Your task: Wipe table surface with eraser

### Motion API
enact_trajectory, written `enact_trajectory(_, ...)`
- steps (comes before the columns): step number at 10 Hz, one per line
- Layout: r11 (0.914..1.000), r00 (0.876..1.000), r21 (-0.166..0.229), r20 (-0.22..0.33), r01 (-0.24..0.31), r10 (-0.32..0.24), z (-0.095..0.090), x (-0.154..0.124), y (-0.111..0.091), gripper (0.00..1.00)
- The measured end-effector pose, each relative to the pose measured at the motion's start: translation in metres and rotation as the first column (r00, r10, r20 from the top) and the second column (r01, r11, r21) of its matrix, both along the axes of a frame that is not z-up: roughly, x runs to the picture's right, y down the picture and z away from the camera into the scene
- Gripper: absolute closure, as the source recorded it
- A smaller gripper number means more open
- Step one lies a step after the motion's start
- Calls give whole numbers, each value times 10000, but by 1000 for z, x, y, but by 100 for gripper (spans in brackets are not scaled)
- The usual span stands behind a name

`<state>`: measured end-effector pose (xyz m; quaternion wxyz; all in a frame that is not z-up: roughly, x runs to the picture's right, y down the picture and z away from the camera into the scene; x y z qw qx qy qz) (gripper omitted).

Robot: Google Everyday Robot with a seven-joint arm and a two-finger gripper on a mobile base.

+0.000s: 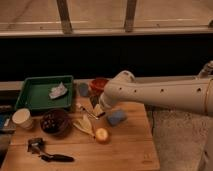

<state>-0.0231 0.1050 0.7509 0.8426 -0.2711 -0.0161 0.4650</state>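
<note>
A single camera looked down from above the near edge of the table surface (125,147), facing the dark window wall, fairly close; the gripper (98,111) hung mid-frame, reaching in from the right

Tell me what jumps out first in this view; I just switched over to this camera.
The big white arm sweeps in from the right over the wooden table surface, its tool down near the table's middle, just left of the blue sponge. Next comes the green tray at the back left, holding a white-grey cloth. A dark bowl sits in front of it.
</note>
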Motion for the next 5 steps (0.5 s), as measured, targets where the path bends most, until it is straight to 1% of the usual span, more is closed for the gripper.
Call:
enact_trajectory(1,9997,9997,-82,152,211,-209,-1,-12,6,100)
enact_trajectory(2,9995,9994,-149,178,290,-287,-4,-17,13,100)
enact_trajectory(5,9968,9977,-484,235,639,-628,-18,-39,48,100)
